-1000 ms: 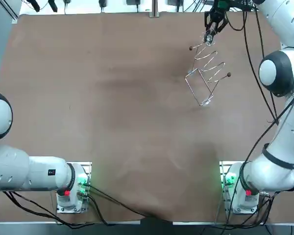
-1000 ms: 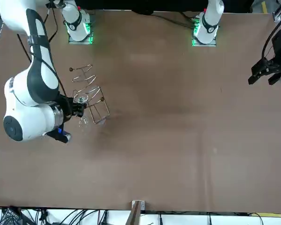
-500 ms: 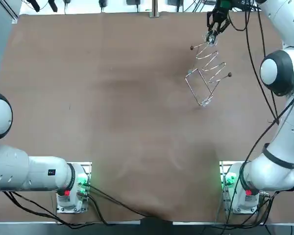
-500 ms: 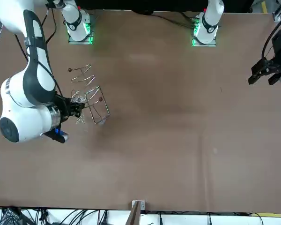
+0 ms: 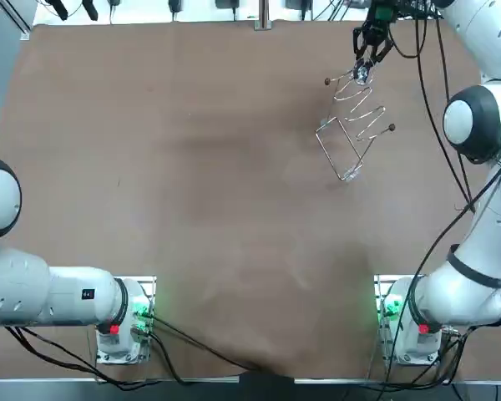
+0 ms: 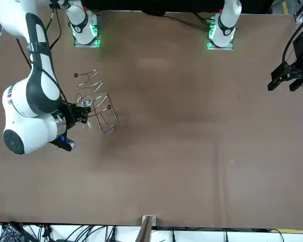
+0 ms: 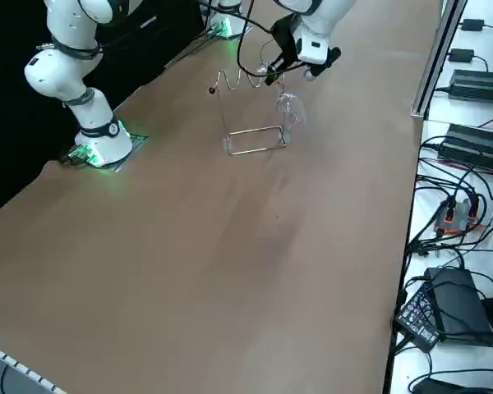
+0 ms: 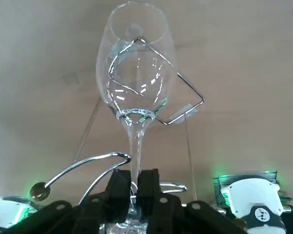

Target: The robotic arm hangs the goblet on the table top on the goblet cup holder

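A clear goblet (image 8: 135,87) hangs upside down, bowl toward the table, its stem (image 8: 134,151) pinched between my right gripper's (image 8: 134,190) fingers. The wire goblet holder (image 5: 353,125) stands at the far right of the table, with a rectangular base and wavy top rails ending in dark balls (image 5: 391,128). From above, the gripper (image 5: 366,57) sits at the holder's far end and the goblet's foot (image 5: 362,73) lies over the rail tips. In the right side view the bowl (image 7: 287,111) hangs beside the holder (image 7: 251,115), below the gripper (image 7: 278,67). The front view shows the gripper (image 6: 80,112) beside the holder (image 6: 98,101).
The brown table (image 5: 192,184) carries nothing else near the holder. Its far edge (image 5: 234,23) with cables runs just behind the gripper. The right arm's base (image 5: 405,330) stands at the near edge. Power bricks and cables (image 7: 468,90) lie off the table's right side.
The gripper has carried the goblet a little toward the robot's side, so its foot now lies over the holder's rail ends. The holder has stayed put.
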